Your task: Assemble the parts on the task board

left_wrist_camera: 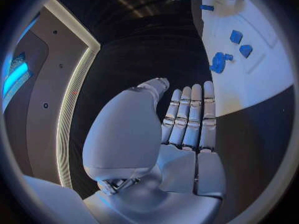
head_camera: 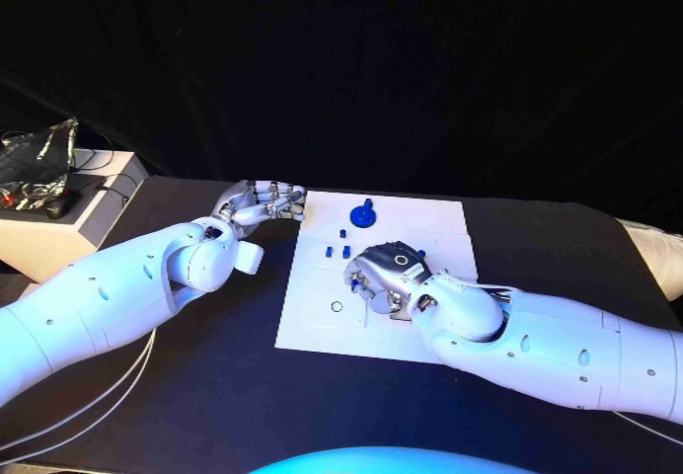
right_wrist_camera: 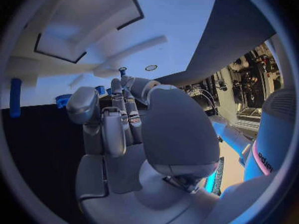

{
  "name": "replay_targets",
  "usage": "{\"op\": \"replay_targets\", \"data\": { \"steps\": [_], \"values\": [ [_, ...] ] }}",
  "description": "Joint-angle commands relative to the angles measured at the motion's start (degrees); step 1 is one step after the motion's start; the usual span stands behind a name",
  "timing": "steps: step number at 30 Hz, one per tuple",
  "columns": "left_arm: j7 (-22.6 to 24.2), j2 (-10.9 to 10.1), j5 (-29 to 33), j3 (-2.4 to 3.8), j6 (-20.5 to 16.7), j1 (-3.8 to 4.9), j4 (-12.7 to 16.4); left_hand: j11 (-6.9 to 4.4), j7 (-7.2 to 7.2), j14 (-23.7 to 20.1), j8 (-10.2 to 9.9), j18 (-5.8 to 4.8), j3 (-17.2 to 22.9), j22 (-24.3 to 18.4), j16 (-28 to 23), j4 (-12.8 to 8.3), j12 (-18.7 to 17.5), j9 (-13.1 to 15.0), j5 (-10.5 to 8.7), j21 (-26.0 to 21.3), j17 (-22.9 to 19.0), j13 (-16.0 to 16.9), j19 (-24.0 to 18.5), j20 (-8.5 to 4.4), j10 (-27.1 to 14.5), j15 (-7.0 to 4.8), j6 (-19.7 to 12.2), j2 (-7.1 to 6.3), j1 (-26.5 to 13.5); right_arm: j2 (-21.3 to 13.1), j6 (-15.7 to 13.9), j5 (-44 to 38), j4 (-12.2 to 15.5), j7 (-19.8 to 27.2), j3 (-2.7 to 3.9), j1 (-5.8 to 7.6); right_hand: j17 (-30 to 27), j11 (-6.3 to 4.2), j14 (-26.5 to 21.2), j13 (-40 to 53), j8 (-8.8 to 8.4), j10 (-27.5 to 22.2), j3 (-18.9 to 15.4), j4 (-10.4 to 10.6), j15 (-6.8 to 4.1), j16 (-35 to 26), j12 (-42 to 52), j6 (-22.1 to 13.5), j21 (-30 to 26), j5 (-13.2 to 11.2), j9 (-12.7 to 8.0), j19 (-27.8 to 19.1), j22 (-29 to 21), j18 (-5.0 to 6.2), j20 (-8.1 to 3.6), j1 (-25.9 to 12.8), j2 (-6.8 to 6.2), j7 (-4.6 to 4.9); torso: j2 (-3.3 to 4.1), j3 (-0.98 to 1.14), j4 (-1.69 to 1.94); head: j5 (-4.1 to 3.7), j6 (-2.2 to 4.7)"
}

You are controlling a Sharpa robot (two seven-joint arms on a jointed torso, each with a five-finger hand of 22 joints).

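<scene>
The white task board point(head_camera: 313, 326) lies in the middle of the black table. A blue gear-shaped part point(head_camera: 363, 212) stands near its far edge, with small blue parts point(head_camera: 341, 251) just nearer and a thin ring point(head_camera: 336, 306) by the left edge. My right hand point(head_camera: 387, 276) hovers over the board's middle, fingers curled. A small blue peg point(right_wrist_camera: 122, 70) sticks up between its thumb and a finger. My left hand point(head_camera: 264, 205) hovers beside the board's far left corner, fingers point(left_wrist_camera: 190, 117) straight and palm bare. The gear-shaped part point(left_wrist_camera: 219, 62) lies ahead of it on the board point(left_wrist_camera: 268, 79).
A white box point(head_camera: 57, 232) with cables and a crinkled foil bag point(head_camera: 42, 148) stands at the table's far left. Bare black tabletop point(head_camera: 213, 395) lies in front of the board and to both sides.
</scene>
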Motion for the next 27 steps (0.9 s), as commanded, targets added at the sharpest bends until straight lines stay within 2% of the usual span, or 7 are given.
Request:
{"op": "replay_targets", "data": {
  "steps": [1,9,27],
  "values": [
    [0.2,0.1,0.2,0.04,1.1,0.01,0.2,0.38,0.27,-0.1,0.2,0.39,0.0,-0.1,-0.3,-0.4,-0.3,-0.1,-0.34,-0.3,0.1,0.1,0.0,0.11,-0.1,0.49,0.1,-0.28,0.0,0.0,1.2,-0.8,-0.2,0.0,-0.12,-0.17,2.3,-1.89,3.6,0.1,0.19,2.4,0.3,0.1,-0.26,0.3,0.1,0.2,0.0,0.4,0.1,0.1,0.0,-1.11,-0.19,0.3,0.44,0.20,-0.04,-0.01,-0.03,0.06,-0.15],
    [0.1,0.0,0.1,0.04,1.2,0.01,0.2,0.40,0.28,-0.1,0.2,0.39,0.0,-0.1,-0.4,-0.4,-0.3,-0.1,-0.35,-0.4,0.1,0.1,-0.1,0.13,-0.2,0.52,0.1,-0.29,-0.1,-0.4,2.4,-0.7,0.0,0.3,-0.23,-0.19,2.4,-1.87,3.6,0.1,0.19,2.4,0.3,0.0,-0.25,0.4,0.1,0.2,0.1,0.4,0.1,0.1,0.1,-1.13,-0.19,0.3,0.41,0.22,-0.06,0.00,-0.05,0.21,-0.49],
    [-0.3,0.0,0.1,0.04,1.8,0.00,0.0,0.42,0.28,-0.2,0.2,0.39,-0.1,-0.2,-0.4,-0.4,-0.4,-0.1,-0.35,-0.5,0.1,0.1,-0.1,0.15,-0.2,0.54,0.1,-0.29,-0.1,-0.8,1.5,-1.0,0.5,-0.2,-0.27,-0.21,2.4,-1.87,3.6,0.1,0.20,2.4,0.3,0.0,-0.24,0.4,0.0,0.2,0.2,0.3,0.1,0.1,0.1,-1.13,-0.18,0.2,0.40,0.22,-0.03,0.02,-0.04,0.21,-0.58]
  ]
}}
